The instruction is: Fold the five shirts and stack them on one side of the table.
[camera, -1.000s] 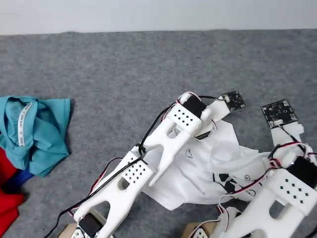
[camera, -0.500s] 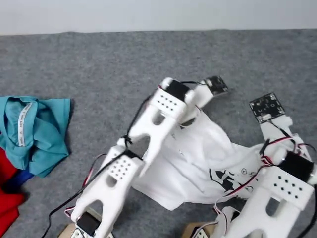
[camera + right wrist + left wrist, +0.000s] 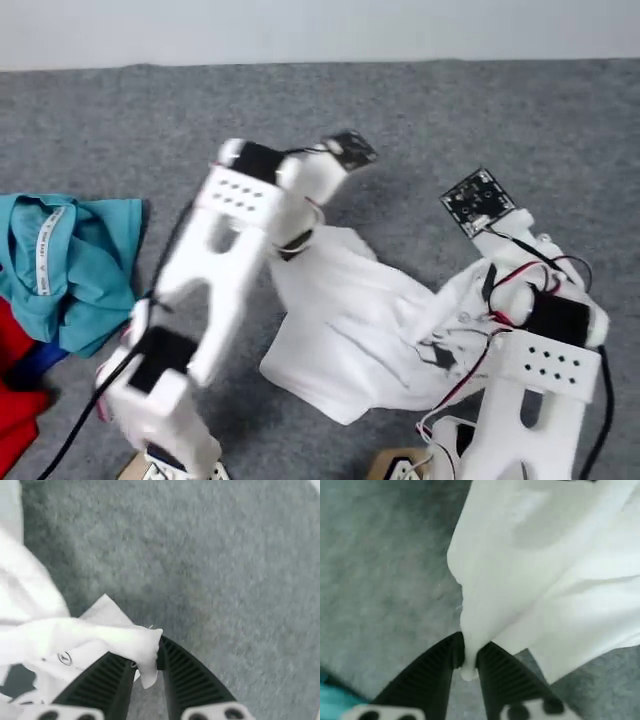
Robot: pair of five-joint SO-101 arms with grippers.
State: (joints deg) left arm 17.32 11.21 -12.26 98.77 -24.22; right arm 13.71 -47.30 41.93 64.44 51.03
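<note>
Shirt [image 3: 350,335], white, held at 2 spots
Left gripper [image 3: 469,655] and right gripper [image 3: 148,660] each clamp its cloth; teal shirt [image 3: 75,265] at left edge of table [image 3: 420,120].

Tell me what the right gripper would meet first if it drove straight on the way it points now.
The right gripper pinches a fold of the crumpled white shirt; past that, it would likely meet the grey carpeted table, though depth is unclear.

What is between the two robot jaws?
The white shirt spans between them in the high view; the left gripper and right gripper each have jaws shut on its cloth.
</note>
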